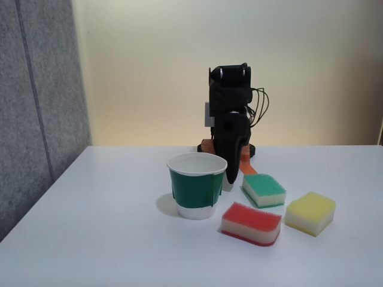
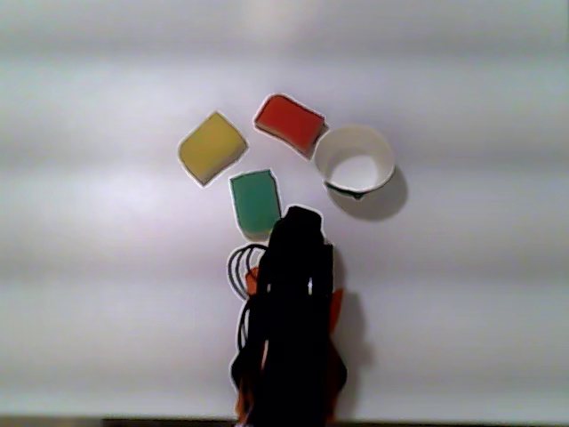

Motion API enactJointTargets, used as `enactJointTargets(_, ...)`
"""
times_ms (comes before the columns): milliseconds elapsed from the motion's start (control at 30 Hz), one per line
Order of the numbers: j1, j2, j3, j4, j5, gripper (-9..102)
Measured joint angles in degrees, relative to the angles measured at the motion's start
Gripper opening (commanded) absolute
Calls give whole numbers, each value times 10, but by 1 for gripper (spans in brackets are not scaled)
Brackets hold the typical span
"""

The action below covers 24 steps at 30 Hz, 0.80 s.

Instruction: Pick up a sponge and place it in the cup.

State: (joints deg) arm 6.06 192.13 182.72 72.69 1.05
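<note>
Red-topped sponge (image 1: 251,223) lies flat on the white table (image 1: 108,251) in the fixed view, just to the right of the green-banded paper cup (image 1: 196,186) and a little nearer to the camera, close to the cup but whether they touch I cannot tell. In the other view, from above, the same sponge (image 2: 289,123) sits beside the rim of the cup (image 2: 354,159), at its upper left, almost touching. The cup stands upright and its inside looks white. A green-topped sponge (image 1: 264,189) lies behind the red one in the fixed view, and a yellow-topped sponge (image 1: 310,213) is at the right, apart from both. The black arm (image 1: 230,113) stands folded behind the cup, with its gripper (image 1: 228,186) pointing down to the table between the cup and the green-topped sponge. The cup hides part of the fingers, so whether the gripper is wide or narrow I cannot tell
</note>
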Motion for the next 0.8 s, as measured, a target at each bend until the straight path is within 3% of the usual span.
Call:
enactJointTargets(500, -43, 0, 0, -19, -2, 0)
enactJointTargets(600, -54, -1, -3, -39, 47, 0)
enactJointTargets(800, -97, -36, -80, 5, 142, 0)
